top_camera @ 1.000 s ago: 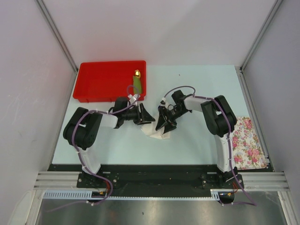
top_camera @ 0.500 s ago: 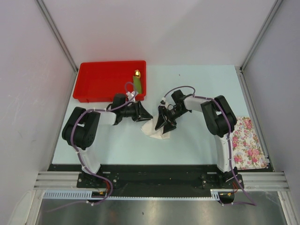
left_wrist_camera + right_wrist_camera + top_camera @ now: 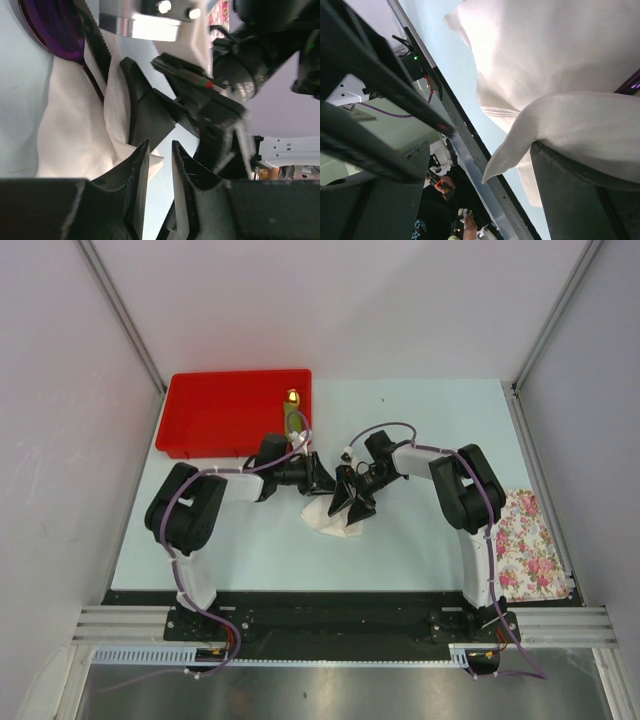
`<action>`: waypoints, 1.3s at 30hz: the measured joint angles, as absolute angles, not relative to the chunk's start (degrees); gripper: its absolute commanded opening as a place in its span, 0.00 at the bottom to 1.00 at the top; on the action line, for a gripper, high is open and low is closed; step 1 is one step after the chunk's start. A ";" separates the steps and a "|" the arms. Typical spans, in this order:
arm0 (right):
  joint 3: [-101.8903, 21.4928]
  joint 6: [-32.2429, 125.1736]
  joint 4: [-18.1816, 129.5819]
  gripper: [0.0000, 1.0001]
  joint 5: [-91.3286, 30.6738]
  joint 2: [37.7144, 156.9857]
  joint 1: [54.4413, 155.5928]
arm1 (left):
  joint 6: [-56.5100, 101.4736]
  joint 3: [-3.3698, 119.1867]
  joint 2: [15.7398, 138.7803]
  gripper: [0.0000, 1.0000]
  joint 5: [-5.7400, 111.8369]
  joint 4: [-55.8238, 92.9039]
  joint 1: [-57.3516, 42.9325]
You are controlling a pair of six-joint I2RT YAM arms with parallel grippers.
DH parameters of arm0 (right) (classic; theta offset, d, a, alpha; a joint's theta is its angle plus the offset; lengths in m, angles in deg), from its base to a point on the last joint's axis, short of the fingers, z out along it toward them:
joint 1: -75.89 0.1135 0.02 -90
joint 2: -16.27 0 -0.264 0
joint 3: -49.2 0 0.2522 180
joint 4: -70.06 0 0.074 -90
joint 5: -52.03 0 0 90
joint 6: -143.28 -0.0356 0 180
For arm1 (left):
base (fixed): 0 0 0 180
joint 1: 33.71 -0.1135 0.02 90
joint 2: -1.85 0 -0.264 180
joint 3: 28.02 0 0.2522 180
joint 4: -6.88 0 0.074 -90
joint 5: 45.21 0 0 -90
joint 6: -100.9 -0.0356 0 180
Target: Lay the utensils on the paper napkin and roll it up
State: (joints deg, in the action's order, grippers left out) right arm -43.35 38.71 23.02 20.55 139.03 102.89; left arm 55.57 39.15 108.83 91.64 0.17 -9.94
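Enclosure: plain white walls (image 3: 350,300) on three sides of a pale blue-green table (image 3: 430,420).
Left arm (image 3: 185,515): folded at the elbow and reaching in toward the table's middle.
Right arm (image 3: 462,490): bent likewise, wrist turned down and inward to face the other arm.
Red tray (image 3: 210,420): at the far left corner of the table.
Floral cloth (image 3: 530,545): flat at the near right edge, well apart from both grippers.
Paper napkin (image 3: 325,518): crumpled and partly folded over in the middle of the table, directly under the two grippers.
Right gripper (image 3: 350,505): low over the napkin's right side, jaws spread wide.
Right fingers (image 3: 570,195): a loose fold of napkin drapes over one; the other stands clear of the paper, above bare table.
Left gripper (image 3: 322,480): at the napkin's far left side, just beside the right gripper.
Left fingers (image 3: 135,180): drawn close with a narrow slit between them; nothing shows in the slit, and a napkin fold lies just past the tips.
Knife (image 3: 98,47): black, serrated, lying on the napkin beyond the left fingertips.
Spoon (image 3: 52,25): beside the knife on the napkin; its purple bowl overhangs the napkin's edge.
Green piece with gold tip (image 3: 292,412): in the tray's right end.
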 measured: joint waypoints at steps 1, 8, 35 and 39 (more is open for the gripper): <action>-43.35 38.71 23.04 0.89 20.53 138.94 102.94 | 56.03 39.30 109.44 0.27 91.66 -0.11 -9.70; -43.28 38.71 23.22 0.86 20.38 138.83 103.03 | 60.00 39.45 113.86 0.23 92.42 -3.34 -8.43; -43.19 38.84 23.41 0.83 20.14 138.83 103.05 | 45.43 44.39 115.35 0.10 93.01 13.33 -9.35; -43.19 38.91 23.41 0.83 20.09 138.83 103.05 | 46.50 44.39 115.35 0.13 93.76 11.32 -9.35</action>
